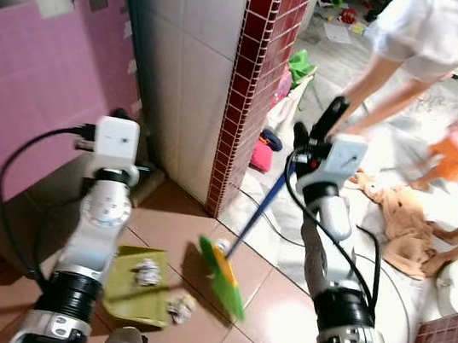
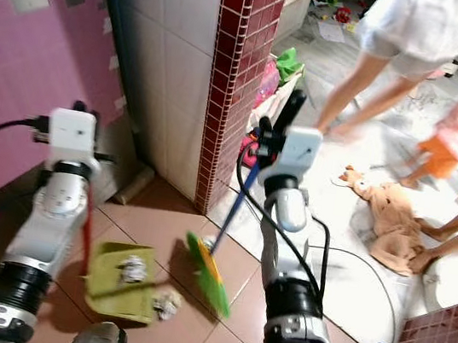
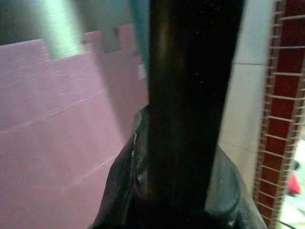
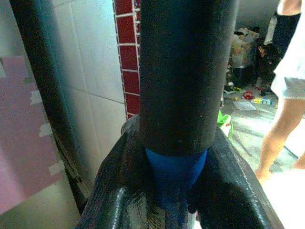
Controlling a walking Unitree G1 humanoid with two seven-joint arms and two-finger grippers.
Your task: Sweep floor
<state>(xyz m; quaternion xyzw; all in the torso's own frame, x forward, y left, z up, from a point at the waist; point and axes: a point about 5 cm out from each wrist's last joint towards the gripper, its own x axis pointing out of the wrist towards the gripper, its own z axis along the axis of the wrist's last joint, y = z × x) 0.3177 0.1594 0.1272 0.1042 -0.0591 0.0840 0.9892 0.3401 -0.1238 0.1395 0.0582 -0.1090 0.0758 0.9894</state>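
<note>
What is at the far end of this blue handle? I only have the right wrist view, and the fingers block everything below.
Observer: A green broom head, tilted on the brown tiles.
Operator: Any rubbish collected yet?
Observer: One crumpled paper lies on the green dustpan; a second paper sits at its rim.
Operator: What holds the dustpan?
Observer: The left gripper, closed on its upright red handle.

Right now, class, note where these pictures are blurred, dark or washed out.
Left eye view: the people at upper right are motion-blurred, and the pale floor glares. Left wrist view: dark and soft, the left claw out of focus. Right wrist view: the right claw looms blurred, the background sharper.
</note>
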